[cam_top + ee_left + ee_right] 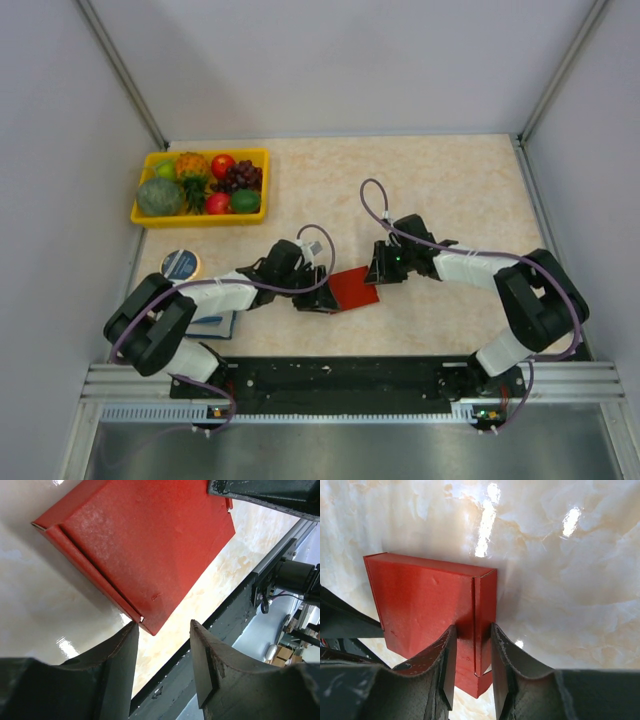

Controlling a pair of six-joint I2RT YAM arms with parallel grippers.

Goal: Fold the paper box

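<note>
Nearest in the overhead view is the metal rail [350, 380] carrying both arm bases, and just beyond it the red paper box [355, 288] lies on the marbled table [450, 200] between the two arms. The left claw [318, 298] sits at the box's left edge and the right claw [378, 270] at its upper right corner. At the far left, a yellow tray [200, 219] holds fruit [205, 183]: a pineapple, two red pieces, dark grapes and several green pieces. A round blue-topped tin [181, 264] lies near the tray, and a blue notebook [215, 322] is mostly hidden under the left arm. From the left wrist, the left claw [162, 630] has its two fingers apart with nothing between them. A corner of the paper box [150, 540], with a folded strip along one edge, ends just above the tip of one finger. Part of the right claw [265, 495] is cut off at the top of the frame. From the right wrist, the right claw [473, 630] has its fingers close together on either side of a narrow folded strip of the paper box [425, 600]. Whether they pinch it or only flank it cannot be made out.
</note>
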